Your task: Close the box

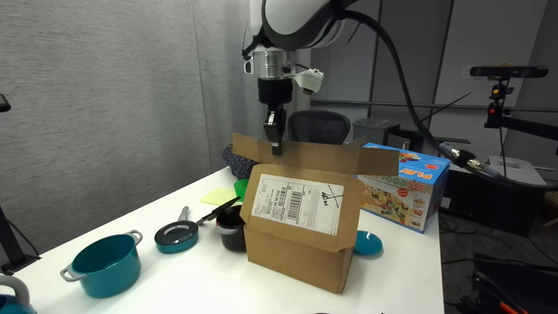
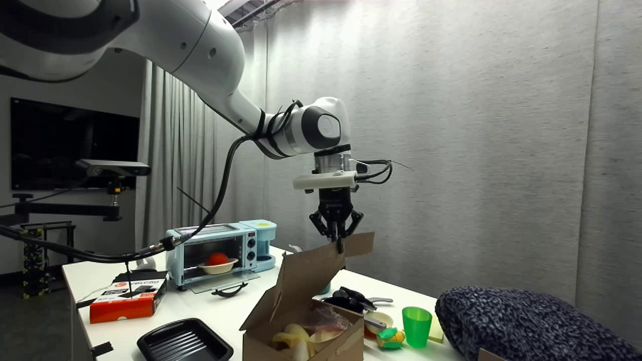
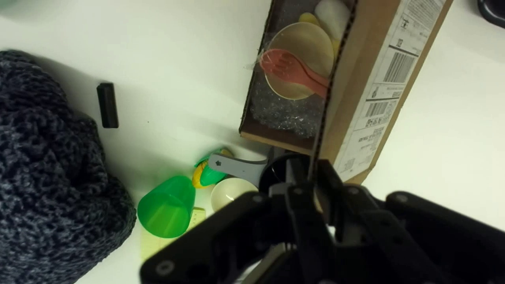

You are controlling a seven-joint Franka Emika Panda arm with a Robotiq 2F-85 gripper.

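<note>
On the white table, in an exterior view, the box was set, label camera-facing. Grey curtain was shown in an exterior view. In wrist view, the box's long axis was seen diagonal, flap pinched by the gripper.

Box: matt corrugated cardboard; label: smooth paper. Wrist view: cloth at 9 o'clock, rough, nubbly; cup at 8 o'clock, smooth translucent plastic; film at 1–2 o'clock, glossy, crinkled. Counter: smooth.
</note>
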